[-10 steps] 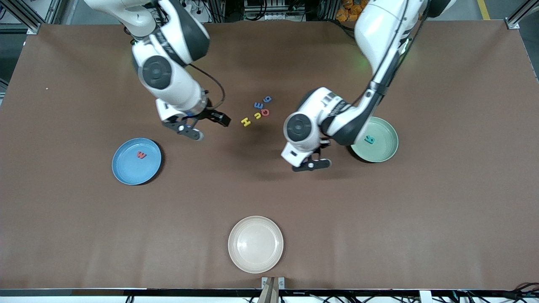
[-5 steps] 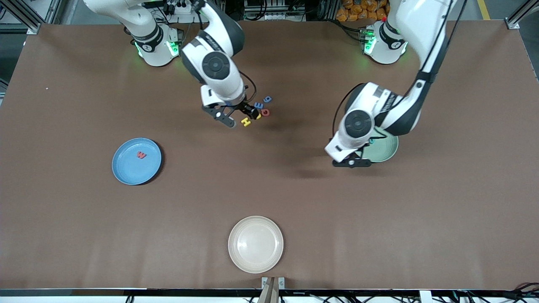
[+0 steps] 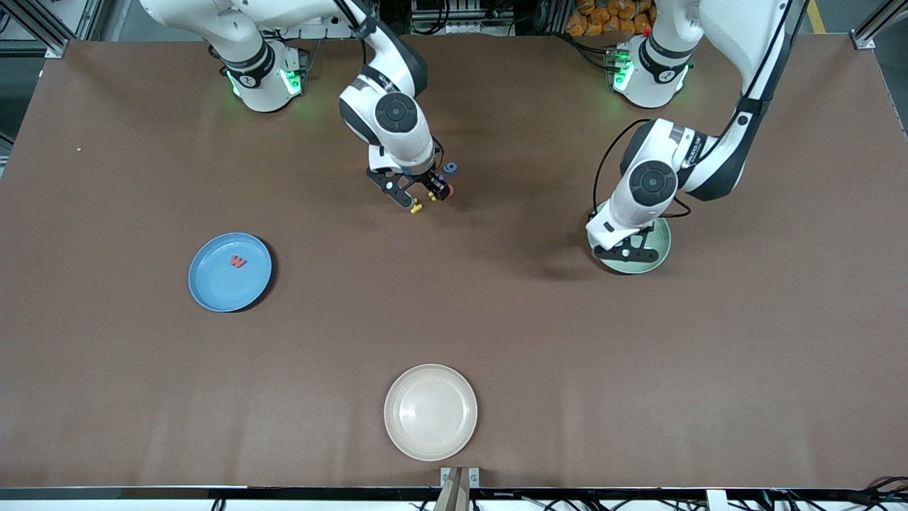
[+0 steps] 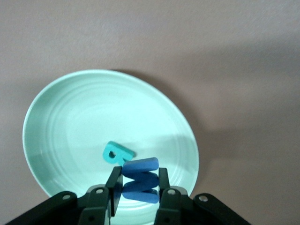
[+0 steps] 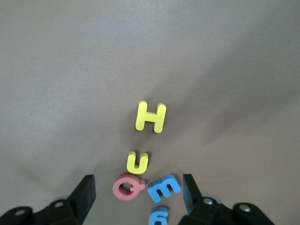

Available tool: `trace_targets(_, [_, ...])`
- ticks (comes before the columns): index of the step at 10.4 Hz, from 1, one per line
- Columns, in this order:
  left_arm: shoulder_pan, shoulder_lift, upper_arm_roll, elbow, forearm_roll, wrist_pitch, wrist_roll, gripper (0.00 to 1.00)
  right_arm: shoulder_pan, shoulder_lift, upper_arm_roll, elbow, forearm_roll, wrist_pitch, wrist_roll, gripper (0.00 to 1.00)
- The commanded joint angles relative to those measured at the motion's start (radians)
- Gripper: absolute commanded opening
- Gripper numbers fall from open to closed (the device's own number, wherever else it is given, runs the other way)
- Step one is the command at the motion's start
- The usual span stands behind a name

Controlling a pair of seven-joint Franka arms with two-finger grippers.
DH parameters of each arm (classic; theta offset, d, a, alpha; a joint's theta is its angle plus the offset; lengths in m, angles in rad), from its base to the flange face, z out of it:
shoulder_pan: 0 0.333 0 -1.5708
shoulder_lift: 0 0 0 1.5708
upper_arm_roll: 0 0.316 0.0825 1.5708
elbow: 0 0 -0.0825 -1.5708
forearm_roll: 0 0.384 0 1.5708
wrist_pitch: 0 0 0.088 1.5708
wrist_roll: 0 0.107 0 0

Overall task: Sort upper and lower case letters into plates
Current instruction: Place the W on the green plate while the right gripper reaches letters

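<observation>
From the front view, the right gripper (image 3: 417,196) hangs low over the cluster of loose letters (image 3: 434,188) near the middle of the table, its fingers spread apart with nothing between them. Only bits of yellow, red and blue show around it, so most of the cluster is covered here. The left gripper (image 3: 627,253) is over the mint green plate (image 3: 661,245) toward the left arm's end of the table. The blue plate (image 3: 230,272) lies toward the right arm's end, with a red W (image 3: 238,262) in it. A cream plate (image 3: 430,411) sits nearest the camera, well apart from the others.

The left wrist view shows the left gripper (image 4: 138,185) clamped on a dark blue letter (image 4: 139,180), probably a lowercase m or w, held above the mint green plate (image 4: 61,117). A teal letter (image 4: 117,153) lies flat in that plate, just beside the held one as seen.

The right wrist view shows the right gripper (image 5: 138,192) with its fingers wide, straddling the letters on the brown table (image 5: 70,70): a yellow H (image 5: 150,116), a yellow u (image 5: 138,162), a red Q (image 5: 128,186), a blue m (image 5: 164,187) and a blue letter (image 5: 159,216) partly cut off by the edge. The Q and m lie between the fingers; the H is farther out.
</observation>
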Motion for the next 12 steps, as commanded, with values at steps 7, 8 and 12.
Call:
trace_targets(7, [0.005,-0.031,-0.025,0.024,-0.156,0.025,-0.019,1.0,0.009,0.068,0.003,0.011,-0.159,0.1,0.172,0.69])
trace_targets(8, [0.003,-0.019,-0.061,0.056,-0.188,0.025,-0.081,1.0,0.009,0.073,0.003,0.012,-0.176,0.109,0.187,0.66])
trace_targets(12, [0.001,0.023,-0.083,0.1,-0.149,0.02,-0.174,1.0,0.012,0.073,0.003,0.012,-0.179,0.134,0.206,0.63])
